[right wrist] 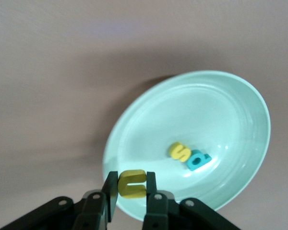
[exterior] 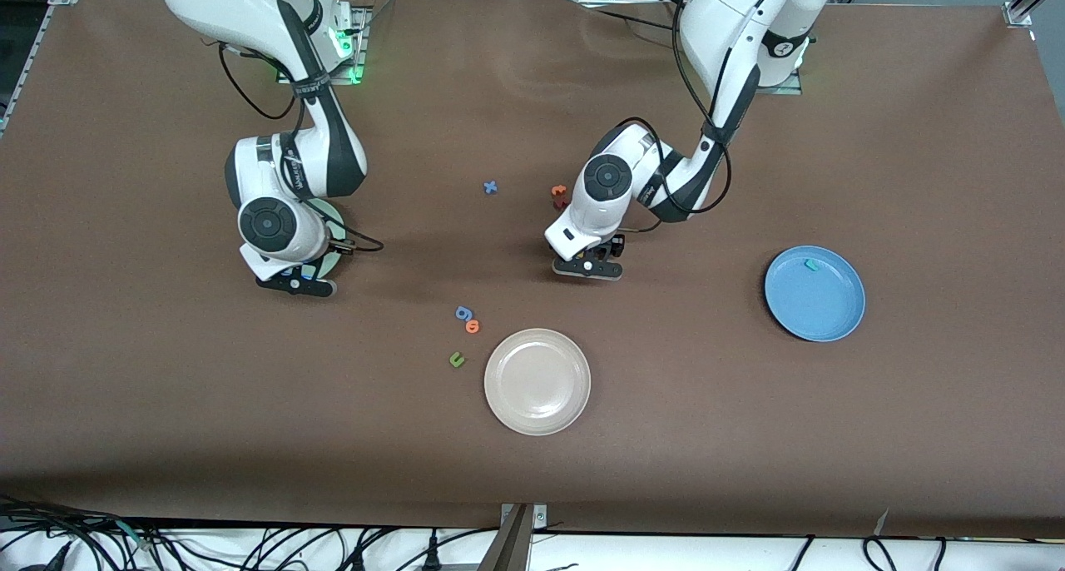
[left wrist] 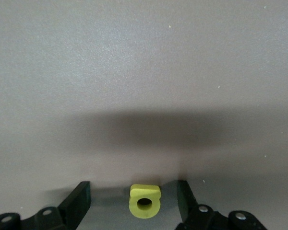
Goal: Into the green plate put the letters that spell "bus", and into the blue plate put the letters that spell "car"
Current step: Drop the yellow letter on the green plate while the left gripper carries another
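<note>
My right gripper (right wrist: 132,184) is shut on the yellow-orange u (right wrist: 133,183) and hangs over the rim of the green plate (right wrist: 230,100). A yellow s (right wrist: 179,151) and a teal b (right wrist: 198,160) lie side by side in that plate. In the front view the right gripper (exterior: 293,285) covers most of the green plate (exterior: 335,219). My left gripper (left wrist: 133,203) is open, low at the table, with the yellow a (left wrist: 144,201) between its fingers (left wrist: 79,201) and apart from both. From the front, the left gripper (exterior: 588,269) hides the a. The blue plate (exterior: 824,317) holds one teal letter (exterior: 811,264).
A beige-white plate (exterior: 537,381) lies near the front camera. Beside it lie a green u (exterior: 456,359), an orange letter (exterior: 473,326) and a blue g (exterior: 463,312). A blue x (exterior: 490,187), an orange letter (exterior: 558,191) and a dark red letter (exterior: 560,206) lie mid-table.
</note>
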You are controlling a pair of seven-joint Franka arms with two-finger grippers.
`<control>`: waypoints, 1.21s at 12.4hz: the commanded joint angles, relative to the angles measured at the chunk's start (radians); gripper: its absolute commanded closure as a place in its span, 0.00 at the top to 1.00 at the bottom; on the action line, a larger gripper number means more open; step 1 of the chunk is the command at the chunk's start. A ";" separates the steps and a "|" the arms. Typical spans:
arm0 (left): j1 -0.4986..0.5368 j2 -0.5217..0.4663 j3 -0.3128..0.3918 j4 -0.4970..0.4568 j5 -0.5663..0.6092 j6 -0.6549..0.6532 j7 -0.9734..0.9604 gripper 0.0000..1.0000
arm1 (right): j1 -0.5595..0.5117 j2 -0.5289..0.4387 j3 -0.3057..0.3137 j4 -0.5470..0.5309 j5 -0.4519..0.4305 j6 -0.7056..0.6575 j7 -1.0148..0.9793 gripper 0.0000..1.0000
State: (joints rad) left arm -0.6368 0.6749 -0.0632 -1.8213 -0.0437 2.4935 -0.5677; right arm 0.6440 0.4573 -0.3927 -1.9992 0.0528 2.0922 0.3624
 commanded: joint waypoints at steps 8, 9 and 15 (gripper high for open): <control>-0.001 -0.011 0.006 -0.010 0.025 0.010 -0.006 0.22 | -0.001 -0.095 0.003 0.248 0.006 -0.317 -0.042 1.00; 0.002 -0.012 0.005 -0.010 0.025 0.007 -0.006 0.16 | -0.003 -0.097 -0.003 0.325 0.007 -0.393 -0.083 1.00; 0.087 -0.096 0.049 -0.009 0.019 -0.099 0.207 0.06 | -0.004 -0.278 -0.112 0.431 0.012 -0.554 -0.246 1.00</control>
State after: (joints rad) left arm -0.5913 0.6449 -0.0301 -1.8170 -0.0430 2.4641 -0.4520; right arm 0.6422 0.2537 -0.4828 -1.5600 0.0555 1.5757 0.1414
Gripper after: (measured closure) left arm 0.718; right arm 0.000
